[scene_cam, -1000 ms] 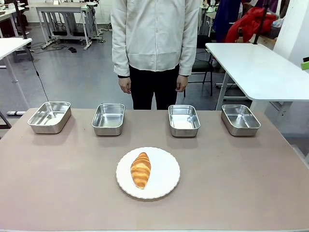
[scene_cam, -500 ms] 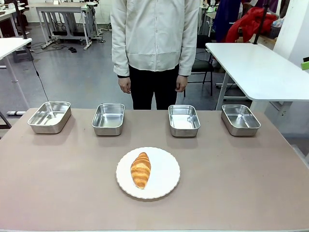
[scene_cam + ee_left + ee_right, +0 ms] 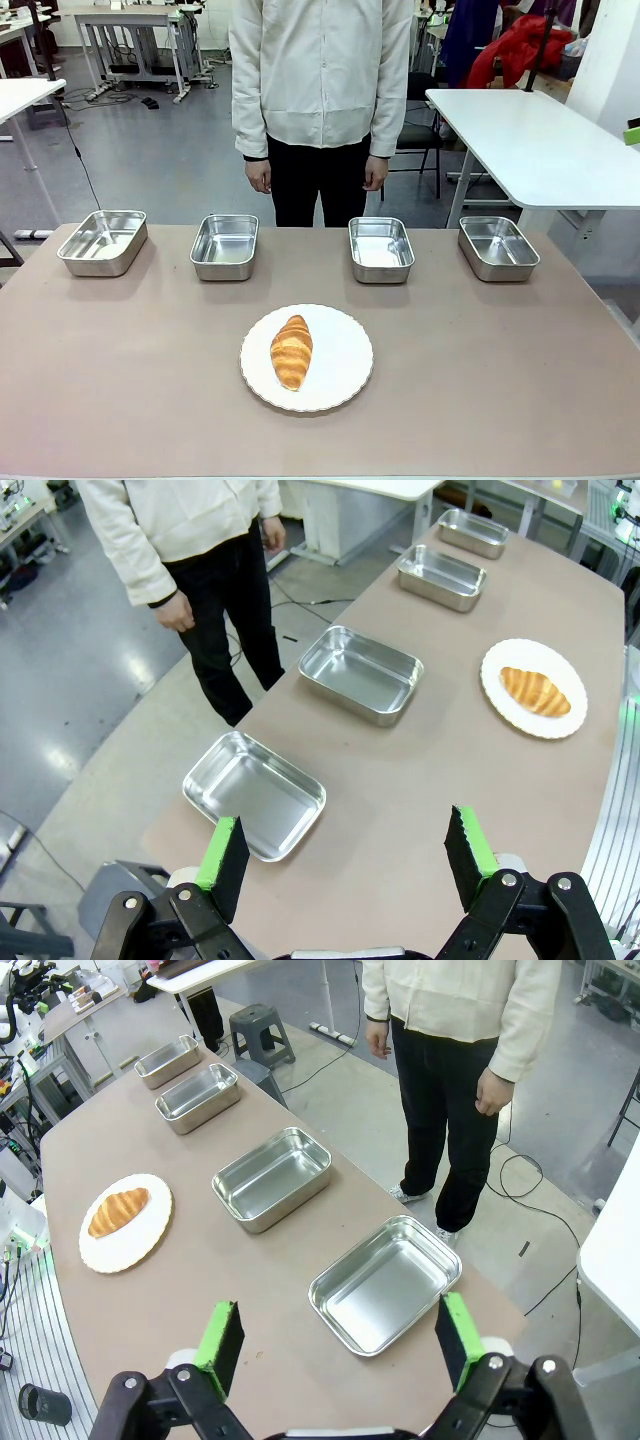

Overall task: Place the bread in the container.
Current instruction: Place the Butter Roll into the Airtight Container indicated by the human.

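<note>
Steel pans (image 3: 222, 270), four alike and empty, line the far edge, likely so either arm can reach one. Midtable, the bread (image 3: 291, 351) lies untouched on the plate (image 3: 345, 375). The left gripper (image 3: 345, 828) and right gripper (image 3: 336, 1308) hang high, jaws wide, holding nothing.

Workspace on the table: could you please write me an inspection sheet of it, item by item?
Surface: brown table, no spills seen.
Job's things: croissant lies on white plate; four steel pans in a far row, all empty.
Clutter: nothing seen.
Grippers: left gripper and right gripper open, holding nothing.
Cables: black cable on the floor beyond the table.
Surroundings: person standing at far side, hands down; white table nearby.
</note>
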You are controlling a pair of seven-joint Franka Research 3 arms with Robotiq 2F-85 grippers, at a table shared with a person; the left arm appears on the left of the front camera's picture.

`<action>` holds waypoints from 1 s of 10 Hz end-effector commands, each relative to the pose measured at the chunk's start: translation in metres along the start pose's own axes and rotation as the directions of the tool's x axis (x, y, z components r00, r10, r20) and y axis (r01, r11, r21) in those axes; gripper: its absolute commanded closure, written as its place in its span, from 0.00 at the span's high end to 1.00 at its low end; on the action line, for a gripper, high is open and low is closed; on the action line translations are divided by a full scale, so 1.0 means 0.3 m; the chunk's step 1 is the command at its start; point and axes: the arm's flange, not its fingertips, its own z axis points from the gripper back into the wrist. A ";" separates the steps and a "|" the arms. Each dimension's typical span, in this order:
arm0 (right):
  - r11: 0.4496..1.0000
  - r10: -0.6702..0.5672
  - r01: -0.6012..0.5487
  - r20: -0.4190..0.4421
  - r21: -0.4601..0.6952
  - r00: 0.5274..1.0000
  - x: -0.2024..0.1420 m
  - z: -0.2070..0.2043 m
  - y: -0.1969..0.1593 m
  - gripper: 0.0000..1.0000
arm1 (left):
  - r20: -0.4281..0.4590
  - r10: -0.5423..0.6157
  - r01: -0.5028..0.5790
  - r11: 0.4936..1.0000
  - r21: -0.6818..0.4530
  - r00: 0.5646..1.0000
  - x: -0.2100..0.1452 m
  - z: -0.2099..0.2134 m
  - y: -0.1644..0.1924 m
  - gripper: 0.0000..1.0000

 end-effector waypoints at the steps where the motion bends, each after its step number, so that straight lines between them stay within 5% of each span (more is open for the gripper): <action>1: 1.000 0.002 -0.002 0.004 -0.001 1.000 0.003 0.001 0.001 1.00 | 0.005 -0.014 0.014 1.000 -0.005 1.000 0.000 0.004 -0.003 1.00; 10: 1.000 0.002 -0.002 0.004 -0.001 1.000 0.003 0.001 0.001 1.00 | 0.005 -0.014 0.014 1.000 -0.005 1.000 0.000 0.004 -0.003 1.00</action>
